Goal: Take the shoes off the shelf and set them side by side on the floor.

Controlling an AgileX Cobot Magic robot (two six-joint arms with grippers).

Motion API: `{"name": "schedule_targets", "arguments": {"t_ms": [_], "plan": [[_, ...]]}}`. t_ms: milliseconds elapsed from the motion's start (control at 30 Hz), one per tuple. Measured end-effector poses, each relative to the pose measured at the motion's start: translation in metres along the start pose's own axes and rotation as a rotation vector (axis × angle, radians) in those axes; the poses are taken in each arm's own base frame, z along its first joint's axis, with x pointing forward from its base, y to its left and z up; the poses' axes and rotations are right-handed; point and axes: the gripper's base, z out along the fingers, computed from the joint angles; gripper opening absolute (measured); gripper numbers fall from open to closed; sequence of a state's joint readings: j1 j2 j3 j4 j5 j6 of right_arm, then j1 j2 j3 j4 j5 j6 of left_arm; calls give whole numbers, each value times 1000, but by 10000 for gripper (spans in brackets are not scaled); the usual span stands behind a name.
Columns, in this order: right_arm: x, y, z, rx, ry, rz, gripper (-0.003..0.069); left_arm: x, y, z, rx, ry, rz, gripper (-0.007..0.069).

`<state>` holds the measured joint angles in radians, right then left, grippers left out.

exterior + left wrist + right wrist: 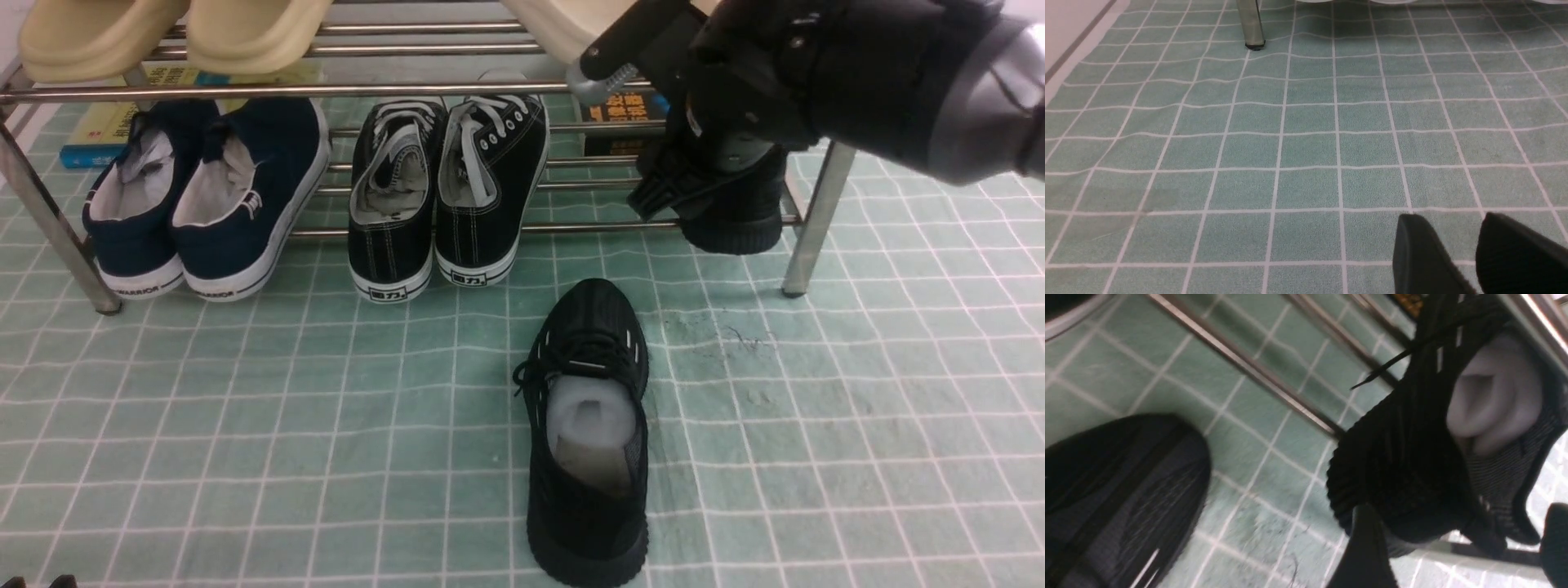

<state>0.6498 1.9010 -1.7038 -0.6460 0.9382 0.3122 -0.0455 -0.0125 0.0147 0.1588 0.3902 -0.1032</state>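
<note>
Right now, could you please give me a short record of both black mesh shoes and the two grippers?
floor shoe: upright on floor, toe towards shelf
shelf shoe: lower tier, right end
right gripper: open, at shelf shoe's heel
left gripper: empty, over bare floor
left to do: move shelf shoe down

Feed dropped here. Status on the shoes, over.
Left gripper open over pale green gridded floor. Right gripper open, straddling heel of all-black knit sneaker on silver tube shelf. Its mate already on floor. Nothing seen blocking.
</note>
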Motion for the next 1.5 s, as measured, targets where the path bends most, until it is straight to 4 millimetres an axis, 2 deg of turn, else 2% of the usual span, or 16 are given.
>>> {"name": "schedule_targets", "arguments": {"t_ms": [367,667,767,867,1000,1067,1200,1233,1367,1400,1467,1500], "plan": [[1,6,24,61,5,27,541,0,0,0,0,0,0,242],[13,-7,57,89,65,62,541,0,0,0,0,0,0,242],[14,-10,61,90,71,68,530,0,0,0,0,0,0,242],[12,-9,61,79,54,62,469,0,0,0,0,0,0,242],[12,-5,62,37,47,30,183,0,0,0,0,0,0,242],[13,-3,61,9,67,24,70,0,0,0,0,0,0,242],[20,-2,50,-65,151,36,67,0,0,0,0,0,0,242],[23,-2,34,-145,203,42,67,0,0,0,0,0,0,242],[26,-4,2,-277,255,57,67,0,0,0,0,0,0,242],[28,-6,-14,-341,279,57,67,0,0,0,0,0,0,242],[28,-6,-34,-431,281,71,67,0,0,0,0,0,0,242],[28,-6,-35,-438,281,75,67,0,0,0,0,0,0,242]]}}
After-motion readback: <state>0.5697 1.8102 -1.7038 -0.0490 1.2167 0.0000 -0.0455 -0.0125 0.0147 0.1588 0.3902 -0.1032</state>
